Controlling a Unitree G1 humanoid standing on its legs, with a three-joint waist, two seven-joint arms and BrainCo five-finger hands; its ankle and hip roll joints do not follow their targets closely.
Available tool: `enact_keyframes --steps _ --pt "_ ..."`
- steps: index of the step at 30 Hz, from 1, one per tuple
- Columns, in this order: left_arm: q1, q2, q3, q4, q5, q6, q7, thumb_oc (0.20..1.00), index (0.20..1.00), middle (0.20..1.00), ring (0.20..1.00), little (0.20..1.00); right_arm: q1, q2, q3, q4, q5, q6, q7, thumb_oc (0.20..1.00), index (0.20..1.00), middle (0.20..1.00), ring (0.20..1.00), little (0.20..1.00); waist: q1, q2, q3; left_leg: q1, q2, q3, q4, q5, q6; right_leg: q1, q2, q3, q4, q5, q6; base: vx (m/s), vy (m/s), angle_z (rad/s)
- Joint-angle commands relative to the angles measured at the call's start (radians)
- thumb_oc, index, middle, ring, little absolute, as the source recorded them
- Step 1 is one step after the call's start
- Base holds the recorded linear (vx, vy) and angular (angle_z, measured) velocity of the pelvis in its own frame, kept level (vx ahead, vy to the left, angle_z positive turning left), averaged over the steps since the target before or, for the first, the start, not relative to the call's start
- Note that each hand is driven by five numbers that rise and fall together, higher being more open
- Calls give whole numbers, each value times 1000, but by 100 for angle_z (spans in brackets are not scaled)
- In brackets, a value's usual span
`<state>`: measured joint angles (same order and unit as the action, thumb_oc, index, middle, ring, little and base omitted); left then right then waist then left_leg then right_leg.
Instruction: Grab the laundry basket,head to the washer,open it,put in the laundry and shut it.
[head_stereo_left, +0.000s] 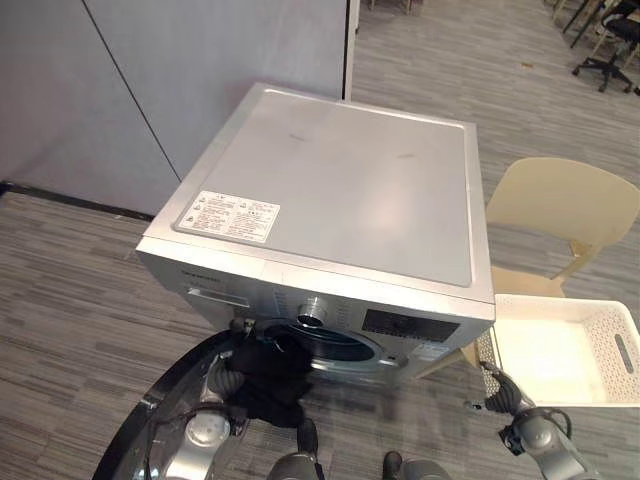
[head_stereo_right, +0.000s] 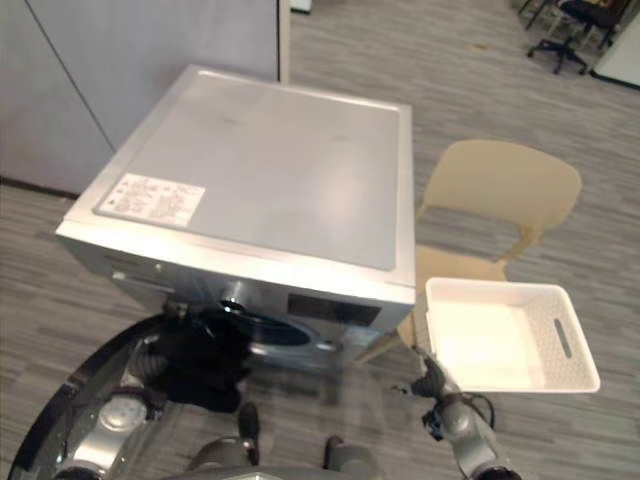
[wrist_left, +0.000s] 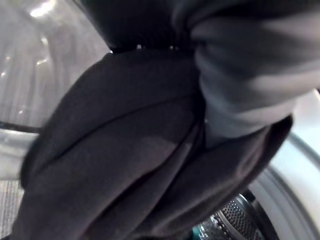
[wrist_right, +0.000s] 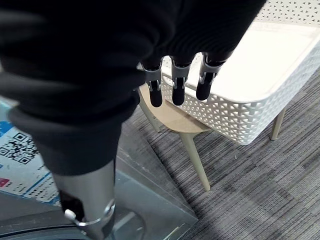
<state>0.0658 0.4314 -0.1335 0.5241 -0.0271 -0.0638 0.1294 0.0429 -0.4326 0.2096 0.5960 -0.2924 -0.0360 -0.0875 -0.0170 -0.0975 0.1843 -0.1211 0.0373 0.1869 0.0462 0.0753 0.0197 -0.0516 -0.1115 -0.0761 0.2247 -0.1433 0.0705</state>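
Loading under way at the silver front-loading washer (head_stereo_left: 330, 190), centre of the head views. Dark garment (head_stereo_left: 268, 375) bunched at the open drum mouth, lower left of centre, just under the control dial (head_stereo_left: 311, 320). Left robot hand (head_stereo_left: 222, 378) buried in that cloth at its left edge; fingers hidden, so cannot tell whether curled or straight. In the left wrist view, dark folds (wrist_left: 125, 150) draped across the frame, perforated drum metal (wrist_left: 235, 217) peeking at the lower right, glass door (head_stereo_left: 160, 420) swung open at lower left of the head view.

White laundry basket (head_stereo_right: 515, 335) seated on a beige chair (head_stereo_right: 500, 200) at right, interior apparently empty. Right robot hand (wrist_right: 177, 82) hanging beside the basket wall, fingers straight and relaxed, gripping nothing.

Judged stage: laundry going in, door not yet shut. Next move likely a push of the garment fully past the rubber rim into the drum, then a release, a withdrawal clear of the opening, and a swing of the door until latched. Risk: cloth trailing over the rim and catching in the door.
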Motion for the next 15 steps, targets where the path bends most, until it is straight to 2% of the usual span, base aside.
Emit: enact_keyframes --steps 1,3,5,6,7,8,13,14,15 --pt "-39 26 26 -54 -37 -43 20 200 200 200 200 200 -47 -35 -10 -41 49 -4 -30 1000 1000 1000 1000 1000 14 -11 59 -112 32 -25 204 -153 -2 -89 41 -19 56 0 1 -197 15 -29" --pt "-54 24 15 -54 -47 -46 23 200 200 200 200 200 -58 -36 -7 -43 52 -3 -35 1000 1000 1000 1000 1000 11 -9 70 -147 33 -25 236 -163 3 -128 40 -14 90 -4 -3 -191 11 -13" --pt "-102 8 -18 -57 -76 -55 44 200 200 200 200 200 -88 -40 2 -64 62 1 -58 1000 1000 1000 1000 1000 2 -1 108 -253 33 -26 338 -186 21 -245 41 -6 193 -27 -27 -258 5 0" --pt "-103 8 -18 -56 -76 -55 44 200 200 200 200 200 -89 -40 2 -64 62 1 -58 1000 1000 1000 1000 1000 1 0 104 -262 34 -27 344 -189 21 -253 41 -6 198 -29 -28 -147 2 -8" --pt "-117 3 -26 -65 -88 -58 55 200 200 200 200 200 -99 -42 4 -73 67 0 -69 1000 1000 1000 1000 1000 -4 3 112 -295 38 -35 397 -231 18 -293 39 3 257 -73 -29 -78 -2 -9" --pt "-129 0 -32 -78 -93 -61 64 200 200 200 200 200 -104 -41 4 -84 73 3 -76 1000 1000 1000 1000 1000 -5 4 121 -331 42 -35 433 -239 25 -333 36 5 297 -81 -36 -154 -12 -7" --pt "-192 -19 -41 -118 -121 -70 116 200 200 200 200 200 -119 -27 -15 -119 113 2 -127 1000 1000 1000 1000 1000 -12 9 132 -585 72 -54 657 -276 29 -577 25 -15 508 -148 -72 -213 -64 -2" --pt "-229 -33 -40 -120 -143 -73 147 200 200 200 200 200 -125 -15 -22 -131 129 0 -148 1000 1000 1000 1000 1000 -19 8 127 -699 78 -72 752 -292 27 -686 18 -24 594 -170 -83 -167 -97 14" --pt "-230 -33 -40 -119 -143 -73 147 200 200 200 200 200 -125 -15 -23 -131 129 0 -148 1000 1000 1000 1000 1000 -20 9 121 -711 78 -74 759 -295 27 -696 18 -26 600 -173 -83 -190 -127 17"
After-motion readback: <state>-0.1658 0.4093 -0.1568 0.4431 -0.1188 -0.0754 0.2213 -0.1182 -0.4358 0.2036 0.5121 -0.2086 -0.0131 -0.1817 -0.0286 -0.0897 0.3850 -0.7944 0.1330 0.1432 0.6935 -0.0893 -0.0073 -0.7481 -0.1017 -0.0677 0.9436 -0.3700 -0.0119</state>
